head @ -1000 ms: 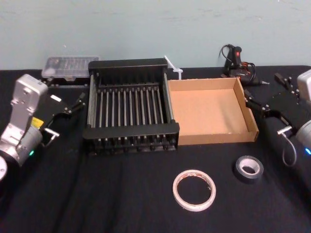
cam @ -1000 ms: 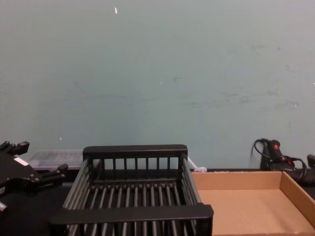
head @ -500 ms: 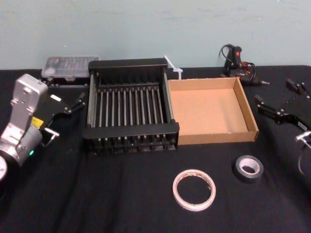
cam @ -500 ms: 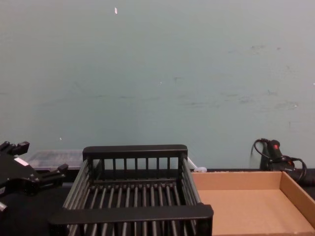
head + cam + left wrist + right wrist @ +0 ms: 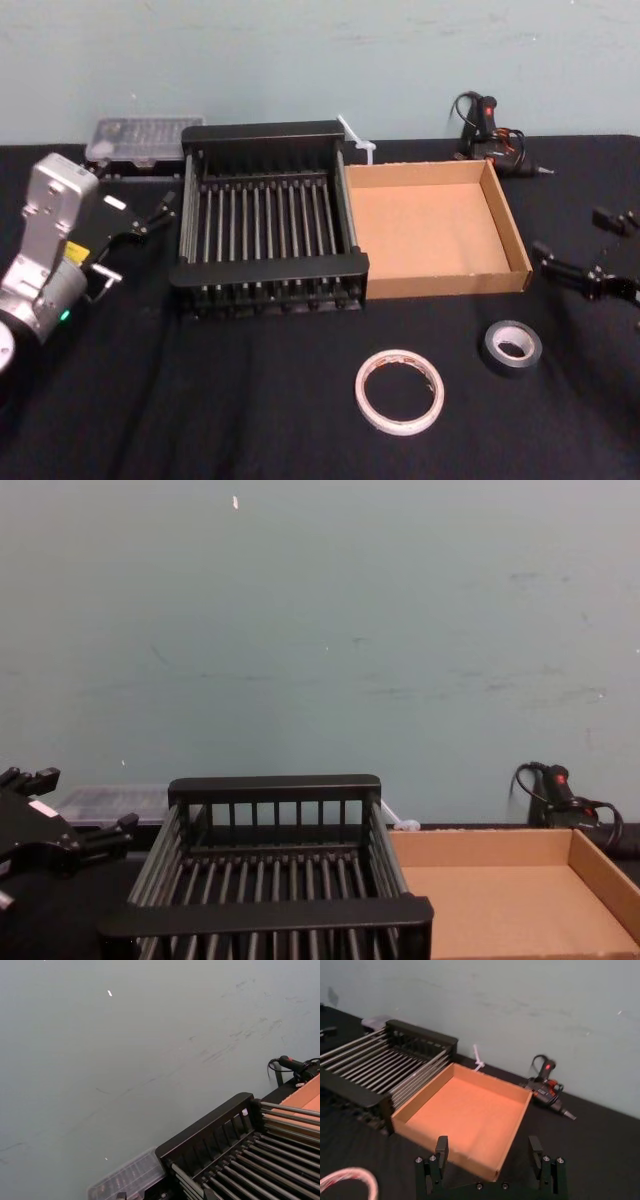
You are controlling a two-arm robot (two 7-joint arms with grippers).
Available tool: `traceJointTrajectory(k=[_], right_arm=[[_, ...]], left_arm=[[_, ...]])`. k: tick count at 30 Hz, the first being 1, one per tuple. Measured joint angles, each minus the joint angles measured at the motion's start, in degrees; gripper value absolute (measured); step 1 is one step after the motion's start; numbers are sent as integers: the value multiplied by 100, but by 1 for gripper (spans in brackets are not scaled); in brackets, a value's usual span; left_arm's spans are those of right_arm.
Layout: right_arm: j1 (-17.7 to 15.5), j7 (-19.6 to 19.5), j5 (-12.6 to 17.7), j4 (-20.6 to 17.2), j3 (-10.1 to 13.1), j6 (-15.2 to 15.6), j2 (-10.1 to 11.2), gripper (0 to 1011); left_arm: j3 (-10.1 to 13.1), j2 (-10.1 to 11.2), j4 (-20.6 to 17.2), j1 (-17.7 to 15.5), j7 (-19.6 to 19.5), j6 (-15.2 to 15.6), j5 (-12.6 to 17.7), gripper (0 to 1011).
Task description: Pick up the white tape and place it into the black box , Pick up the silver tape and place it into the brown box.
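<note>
The white tape point(image 5: 399, 391) lies flat on the black cloth near the front, and its edge shows in the right wrist view point(image 5: 347, 1177). To its right rests the smaller silver tape point(image 5: 512, 347). Behind them stand the black box point(image 5: 268, 270) and, beside it on the right, the brown box point(image 5: 445, 283), both with nothing inside. My right gripper point(image 5: 567, 230) hovers open at the table's right side, right of the brown box point(image 5: 465, 1105) and behind the silver tape. My left gripper point(image 5: 150, 215) is open, parked left of the black box point(image 5: 270, 912).
A clear plastic case point(image 5: 140, 135) sits behind the black box at the back left. A glue gun with its cable point(image 5: 490, 130) lies behind the brown box, and a white zip tie point(image 5: 355, 135) sticks up between the boxes. Bare cloth surrounds both tapes.
My right arm has drawn back toward the near right, its gripper sliding down along the brown box's right side. The left arm and both tapes have not moved.
</note>
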Motion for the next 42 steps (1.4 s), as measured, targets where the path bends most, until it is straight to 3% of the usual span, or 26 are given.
traceJointTrajectory(k=[6, 20, 28, 42], right_arm=[[-294, 256, 157, -178, 139, 228, 64, 1002], [-473, 575, 407, -192, 188, 696, 36, 1002], [-383, 535, 437, -59, 46, 921, 18, 1002], [-136, 471, 228, 221, -260, 1100, -57, 1002]], left_arm=[[0, 0, 0, 0, 0, 0, 0, 1001], [0, 0, 0, 0, 0, 0, 0, 1001], [0, 0, 0, 0, 0, 0, 0, 1001], [0, 0, 0, 0, 0, 0, 0, 1001]])
